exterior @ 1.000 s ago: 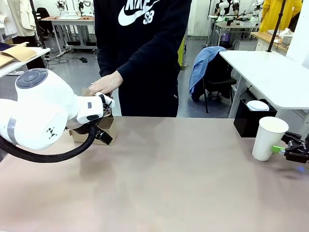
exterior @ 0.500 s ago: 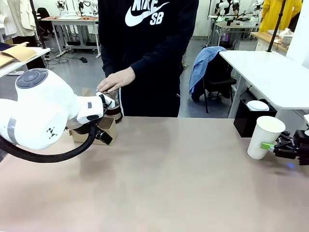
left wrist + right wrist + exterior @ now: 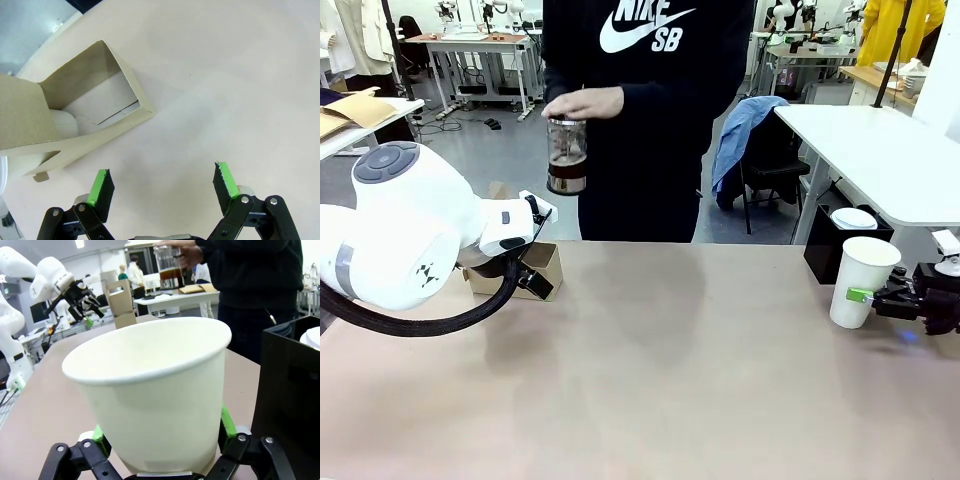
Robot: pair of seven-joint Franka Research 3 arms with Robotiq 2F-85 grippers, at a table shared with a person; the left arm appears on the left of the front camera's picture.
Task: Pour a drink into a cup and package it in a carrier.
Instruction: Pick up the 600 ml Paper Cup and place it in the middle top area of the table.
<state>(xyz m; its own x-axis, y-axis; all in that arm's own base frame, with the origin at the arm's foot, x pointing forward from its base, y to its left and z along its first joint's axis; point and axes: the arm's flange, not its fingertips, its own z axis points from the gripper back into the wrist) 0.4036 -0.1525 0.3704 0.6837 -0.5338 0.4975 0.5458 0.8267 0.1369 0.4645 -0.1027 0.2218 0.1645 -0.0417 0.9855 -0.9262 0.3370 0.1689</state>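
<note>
The white paper cup (image 3: pixel 863 282) stands lidless at the table's right end. My right gripper (image 3: pixel 882 299) is starting to close on the cup (image 3: pixel 155 400) low down, one green pad on each side of its wall. The person holds a glass jug of the dark drink (image 3: pixel 566 155) in one hand, well above the table's far left; the same drink (image 3: pixel 170 274) also shows far off. The brown cardboard carrier (image 3: pixel 540 266) sits at the far left edge. My left gripper (image 3: pixel 162 182) hovers open just beside the carrier (image 3: pixel 75 115), with nothing between its fingers.
A black box (image 3: pixel 835 250) with a white round top (image 3: pixel 853 218) stands right behind the cup, close to my right gripper. My bulky left arm (image 3: pixel 400 235) covers the table's left end. The person stands at the far side.
The person has lifted the jug from beside the carrier up to chest height. My right gripper slid left to the cup and is starting to close around it, nudging the cup slightly left.
</note>
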